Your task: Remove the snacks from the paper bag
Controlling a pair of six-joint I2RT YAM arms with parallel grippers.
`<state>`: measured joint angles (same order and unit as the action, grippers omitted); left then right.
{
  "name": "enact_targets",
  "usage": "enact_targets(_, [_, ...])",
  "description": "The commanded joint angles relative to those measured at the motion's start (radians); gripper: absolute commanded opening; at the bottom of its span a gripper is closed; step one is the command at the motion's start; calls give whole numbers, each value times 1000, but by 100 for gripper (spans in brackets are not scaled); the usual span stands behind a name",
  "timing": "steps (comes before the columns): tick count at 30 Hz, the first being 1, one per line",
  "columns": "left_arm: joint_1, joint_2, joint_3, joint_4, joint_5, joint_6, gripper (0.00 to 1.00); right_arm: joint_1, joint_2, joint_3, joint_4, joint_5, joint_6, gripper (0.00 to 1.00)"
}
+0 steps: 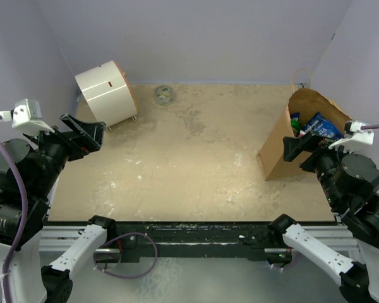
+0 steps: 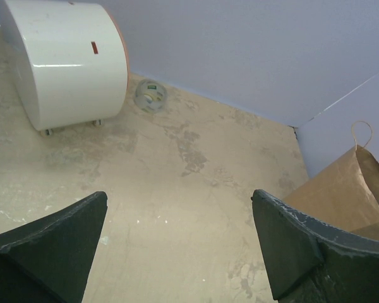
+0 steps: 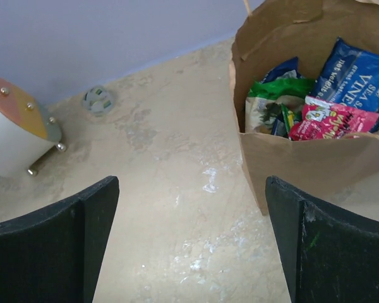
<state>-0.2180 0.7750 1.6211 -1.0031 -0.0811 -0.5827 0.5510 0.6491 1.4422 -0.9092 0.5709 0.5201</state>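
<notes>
The brown paper bag (image 1: 284,142) stands upright at the right of the table, mouth open. It also shows in the right wrist view (image 3: 303,161) and at the right edge of the left wrist view (image 2: 341,196). Inside are snacks: a blue packet with white lettering (image 3: 360,76), a red one (image 3: 331,120) and green ones (image 3: 275,88); the blue packet shows from above too (image 1: 322,125). My right gripper (image 1: 301,146) is open and empty, beside the bag's near right side. My left gripper (image 1: 85,131) is open and empty at the far left, away from the bag.
A white cylinder with an orange rim (image 1: 104,91) lies at the back left. A small grey ring (image 1: 164,95) sits near the back wall. Pale walls close the back and both sides.
</notes>
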Motion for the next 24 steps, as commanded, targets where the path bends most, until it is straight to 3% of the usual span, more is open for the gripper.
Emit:
enact_targets(1, [-17, 13, -39, 47, 9, -47, 99, -78, 17, 77, -69, -39, 60, 99])
enact_targets(13, [-35, 45, -117, 106, 155, -118, 99, -187, 69, 188, -117, -64, 44, 99])
enact_targets(24, [-41, 4, -211, 146, 359, -197, 99, -200, 290, 297, -53, -43, 50, 99])
